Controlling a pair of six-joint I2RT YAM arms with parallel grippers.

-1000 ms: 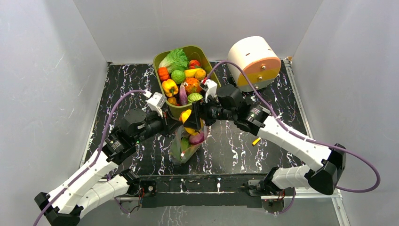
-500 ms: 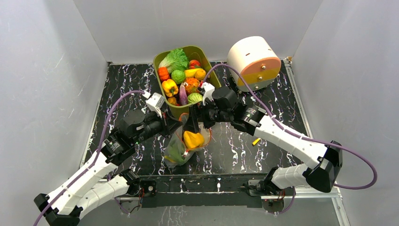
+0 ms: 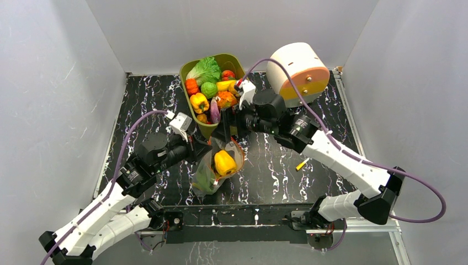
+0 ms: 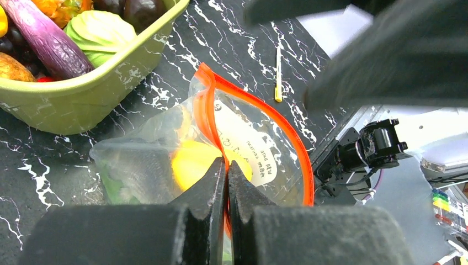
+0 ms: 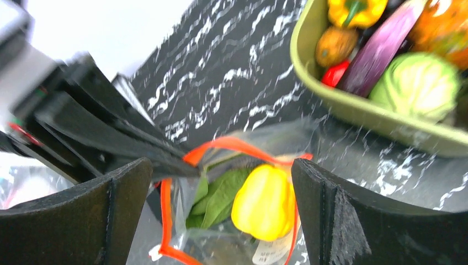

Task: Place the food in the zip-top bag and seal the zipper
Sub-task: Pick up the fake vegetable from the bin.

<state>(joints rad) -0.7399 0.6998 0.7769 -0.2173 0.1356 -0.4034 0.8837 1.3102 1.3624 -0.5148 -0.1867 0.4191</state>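
Observation:
The clear zip-top bag (image 3: 212, 171) stands open in front of the olive tub, its red-orange zipper (image 4: 298, 149) spread wide. A yellow pepper (image 3: 224, 163) and a green leafy piece (image 5: 218, 201) lie inside it; the pepper also shows in the right wrist view (image 5: 265, 201). My left gripper (image 3: 203, 149) is shut on the near side of the zipper strip (image 4: 212, 118) and holds the mouth up. My right gripper (image 3: 227, 130) is open and empty just above the bag mouth (image 5: 221, 171). More food (image 3: 212, 91) fills the tub.
The olive-green tub (image 3: 194, 124) stands behind the bag, close to both grippers. A white drum with an orange face (image 3: 298, 72) lies at the back right. A small yellow stick (image 3: 301, 164) lies on the black marbled table right of the bag.
My right gripper held the yellow pepper above the bag, let it go into the bag, and has drawn back up toward the tub. The left gripper keeps its hold on the zipper.

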